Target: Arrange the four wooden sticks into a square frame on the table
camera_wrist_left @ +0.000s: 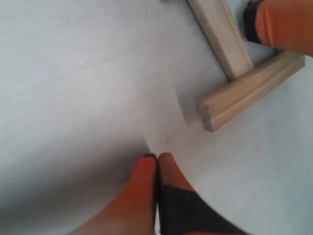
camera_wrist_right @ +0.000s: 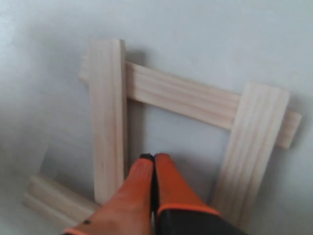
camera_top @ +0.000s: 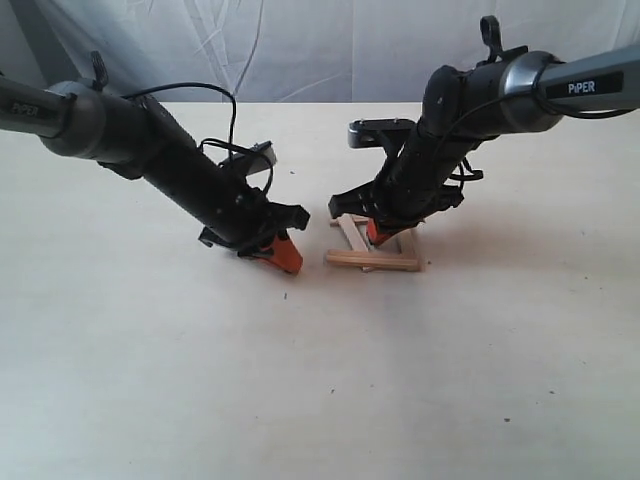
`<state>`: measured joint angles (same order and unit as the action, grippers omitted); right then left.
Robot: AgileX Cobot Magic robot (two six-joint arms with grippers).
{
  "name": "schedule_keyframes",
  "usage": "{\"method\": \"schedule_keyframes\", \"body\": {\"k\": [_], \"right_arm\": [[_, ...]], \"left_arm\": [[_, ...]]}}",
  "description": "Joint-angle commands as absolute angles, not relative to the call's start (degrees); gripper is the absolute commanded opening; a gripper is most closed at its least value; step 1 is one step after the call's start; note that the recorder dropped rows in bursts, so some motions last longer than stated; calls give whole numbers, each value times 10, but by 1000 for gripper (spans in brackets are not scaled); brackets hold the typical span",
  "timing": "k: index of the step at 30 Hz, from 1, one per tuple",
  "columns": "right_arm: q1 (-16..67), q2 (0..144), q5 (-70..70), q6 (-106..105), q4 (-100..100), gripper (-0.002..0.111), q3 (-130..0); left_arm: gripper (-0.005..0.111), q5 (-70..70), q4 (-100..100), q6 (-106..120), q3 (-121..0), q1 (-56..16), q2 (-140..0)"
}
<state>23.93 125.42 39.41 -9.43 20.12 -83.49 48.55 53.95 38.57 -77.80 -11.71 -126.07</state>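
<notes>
The four wooden sticks form a small square frame [camera_top: 374,246] on the pale table [camera_top: 150,360]. The front stick [camera_top: 372,262] lies nearest the camera. In the right wrist view three sticks show as a U: one side stick [camera_wrist_right: 106,117], the far stick [camera_wrist_right: 181,94] and the other side stick [camera_wrist_right: 252,152]; the fourth [camera_wrist_right: 54,200] peeks out below. My right gripper [camera_wrist_right: 154,157] is shut and empty, its tips down inside the frame [camera_top: 378,232]. My left gripper [camera_wrist_left: 157,156] is shut and empty, just left of the frame [camera_top: 286,256], apart from the nearest stick end [camera_wrist_left: 244,95].
A crumpled white cloth backdrop [camera_top: 330,45] hangs behind the table. Both dark arms slope down toward the table's middle, the left arm [camera_top: 170,155] and the right arm [camera_top: 450,130]. A cable [camera_top: 225,100] loops above the left arm.
</notes>
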Motion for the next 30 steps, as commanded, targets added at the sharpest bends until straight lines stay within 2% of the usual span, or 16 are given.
{"method": "schedule_keyframes", "body": {"k": [1, 5, 30], "right_arm": [[244, 1255, 388, -94, 210, -1, -838], [246, 1255, 389, -94, 211, -1, -838], [247, 1255, 375, -72, 262, -1, -838]], "left_arm": [[0, 466, 591, 415, -770, -136, -1259], [0, 462, 642, 452, -770, -137, -1261], [0, 486, 671, 469, -770, -138, -1290]]}}
